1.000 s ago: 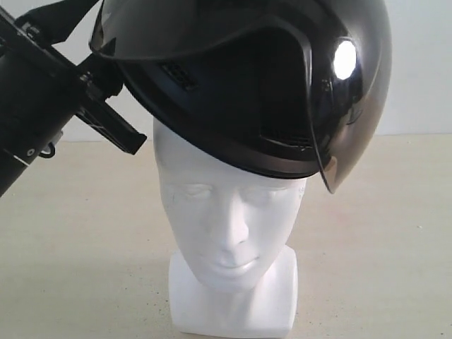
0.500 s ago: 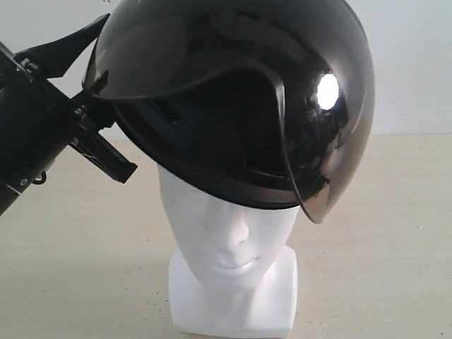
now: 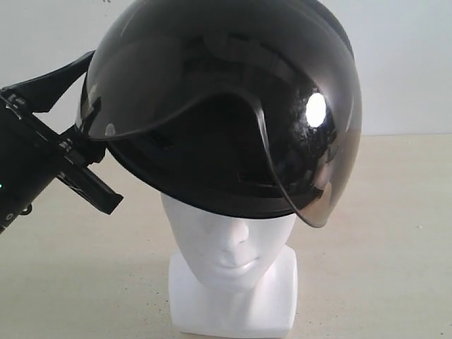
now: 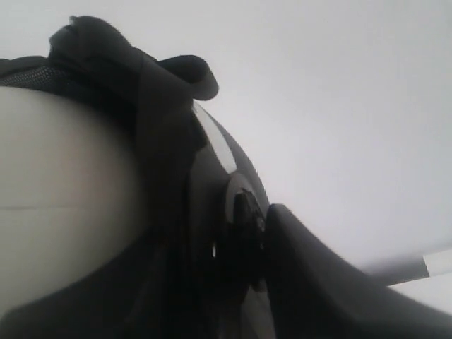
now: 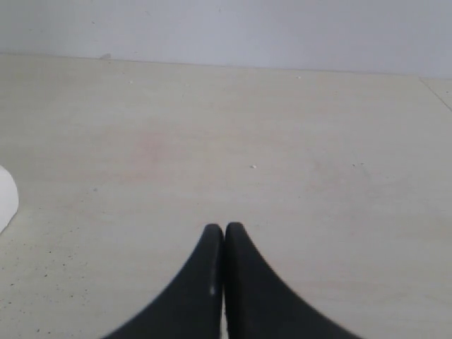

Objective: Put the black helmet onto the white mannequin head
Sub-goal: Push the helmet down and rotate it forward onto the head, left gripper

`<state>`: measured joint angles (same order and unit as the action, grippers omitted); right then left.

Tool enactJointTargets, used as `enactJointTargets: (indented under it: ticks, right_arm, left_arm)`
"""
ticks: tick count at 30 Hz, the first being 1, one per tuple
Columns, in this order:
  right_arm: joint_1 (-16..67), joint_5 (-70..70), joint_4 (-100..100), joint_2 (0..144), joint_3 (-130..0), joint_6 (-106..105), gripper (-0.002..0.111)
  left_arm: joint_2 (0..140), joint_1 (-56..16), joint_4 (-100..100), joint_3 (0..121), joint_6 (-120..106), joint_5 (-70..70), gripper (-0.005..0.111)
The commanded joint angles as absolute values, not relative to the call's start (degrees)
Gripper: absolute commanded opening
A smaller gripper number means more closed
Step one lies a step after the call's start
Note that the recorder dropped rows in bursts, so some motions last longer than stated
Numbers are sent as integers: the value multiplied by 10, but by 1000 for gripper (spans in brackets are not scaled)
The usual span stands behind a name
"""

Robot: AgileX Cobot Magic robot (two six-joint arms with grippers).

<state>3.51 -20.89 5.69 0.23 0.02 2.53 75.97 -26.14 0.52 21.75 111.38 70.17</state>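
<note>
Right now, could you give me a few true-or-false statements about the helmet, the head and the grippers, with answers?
1. The helmet covers the eyes of the head. True.
2. The head lies on its side. False: it stands upright on the table.
3. The right gripper is shut and empty. True.
4. The left gripper is far from the helmet. False: it is right at the helmet's edge.
</note>
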Motion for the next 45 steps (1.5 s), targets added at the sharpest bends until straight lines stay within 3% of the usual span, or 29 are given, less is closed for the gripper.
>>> enactJointTargets:
  ticks: [1, 45]
  right_arm:
    - [34, -208, 58, 0, 0, 24, 0]
    - [34, -208, 58, 0, 0, 24, 0]
  left_arm:
    - [753, -251, 25, 207, 1064, 700, 4]
    - [791, -251, 156, 161, 963, 700, 4]
